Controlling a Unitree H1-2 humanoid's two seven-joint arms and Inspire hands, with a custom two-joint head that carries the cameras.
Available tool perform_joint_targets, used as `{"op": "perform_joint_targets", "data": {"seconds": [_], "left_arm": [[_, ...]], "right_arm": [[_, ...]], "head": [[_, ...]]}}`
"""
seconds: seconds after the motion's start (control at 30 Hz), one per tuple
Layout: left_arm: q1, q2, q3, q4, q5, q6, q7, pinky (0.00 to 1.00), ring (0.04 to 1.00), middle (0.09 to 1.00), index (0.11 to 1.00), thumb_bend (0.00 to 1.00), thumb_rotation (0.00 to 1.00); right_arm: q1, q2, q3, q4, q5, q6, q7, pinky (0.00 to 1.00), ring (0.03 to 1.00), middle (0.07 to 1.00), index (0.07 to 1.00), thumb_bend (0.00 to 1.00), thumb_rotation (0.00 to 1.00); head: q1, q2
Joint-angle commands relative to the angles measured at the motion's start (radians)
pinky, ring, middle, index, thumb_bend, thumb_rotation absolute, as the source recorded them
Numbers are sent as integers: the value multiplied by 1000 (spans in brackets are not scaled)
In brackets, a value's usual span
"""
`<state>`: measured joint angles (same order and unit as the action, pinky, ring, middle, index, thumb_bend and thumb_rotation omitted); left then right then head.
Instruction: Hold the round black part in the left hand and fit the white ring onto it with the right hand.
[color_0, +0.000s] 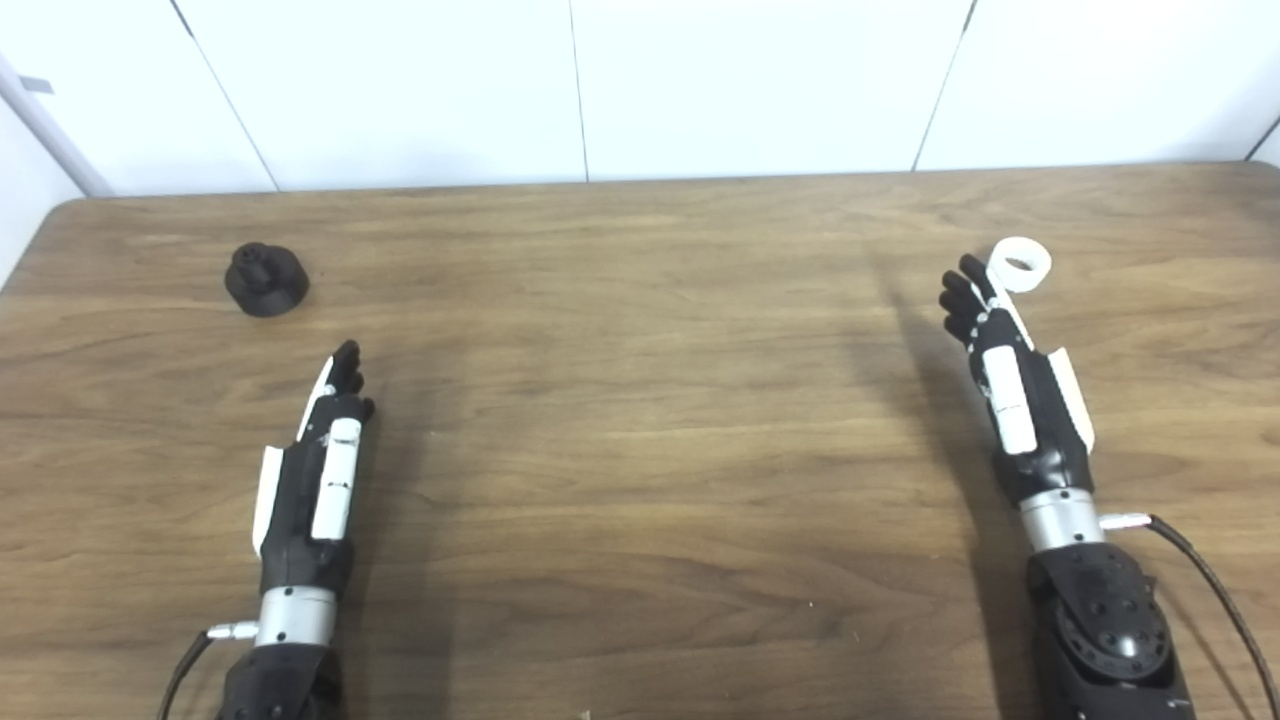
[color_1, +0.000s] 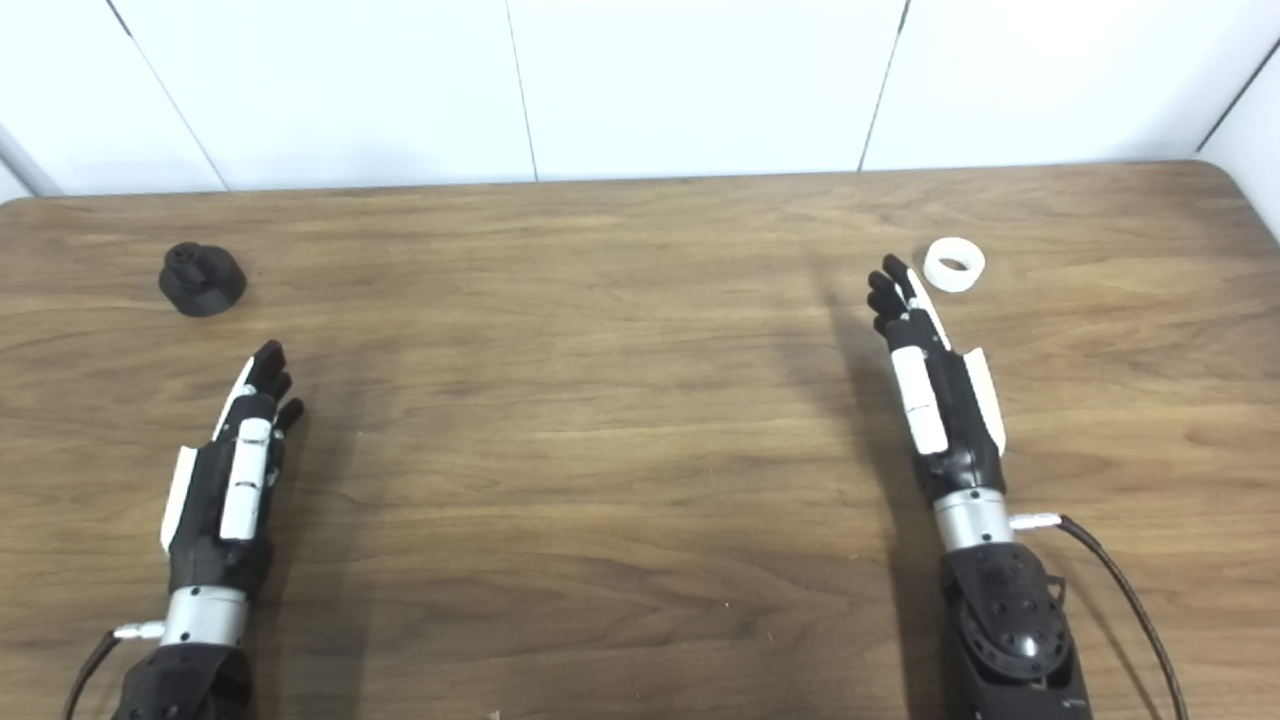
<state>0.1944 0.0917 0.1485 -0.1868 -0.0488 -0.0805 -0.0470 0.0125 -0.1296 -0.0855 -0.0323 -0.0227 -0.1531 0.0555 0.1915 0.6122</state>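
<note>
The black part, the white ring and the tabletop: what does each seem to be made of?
Black part: probably moulded or printed plastic, matte, with no glints.
White ring: likely plastic too, smooth, opaque, evenly white.
Table: wood or wood-look laminate, brown grain streaks under a faint sheen; which one cannot be told.

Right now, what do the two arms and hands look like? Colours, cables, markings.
Both match: left hand and right hand are black with white panels along the back and outer edge, and black fingers. Each has a silver metal wrist collar with a small silver plug and a black cable leading off. Forearms are black; the right shows a round screwed plate.
</note>
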Motion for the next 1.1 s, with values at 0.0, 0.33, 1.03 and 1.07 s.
{"op": "perform_joint_targets", "data": {"seconds": [0.0, 0.33, 1.03, 1.07], "left_arm": [[21, -4, -10, 0, 25, -3, 15, 1000, 1000, 991, 970, 459, 845], [16, -23, -34, 67, 72, -63, 36, 1000, 1000, 992, 967, 489, 857], [12, -35, -54, 134, 99, -134, 71, 1000, 1000, 981, 961, 440, 879], [14, -35, -54, 130, 97, -132, 70, 1000, 1000, 982, 962, 441, 875]], "right_arm": [[42, 7, 4, 60, 24, -29, 4, 941, 926, 931, 949, 475, 1000], [29, -30, -4, 158, 61, -106, 30, 961, 929, 937, 957, 506, 1000], [15, -42, 0, 229, 109, -141, 49, 1000, 952, 957, 984, 441, 1000], [17, -42, -1, 226, 110, -138, 49, 1000, 950, 956, 982, 437, 1000]], "head": [[16, -6], [133, -94], [164, -164], [159, -161]]}}
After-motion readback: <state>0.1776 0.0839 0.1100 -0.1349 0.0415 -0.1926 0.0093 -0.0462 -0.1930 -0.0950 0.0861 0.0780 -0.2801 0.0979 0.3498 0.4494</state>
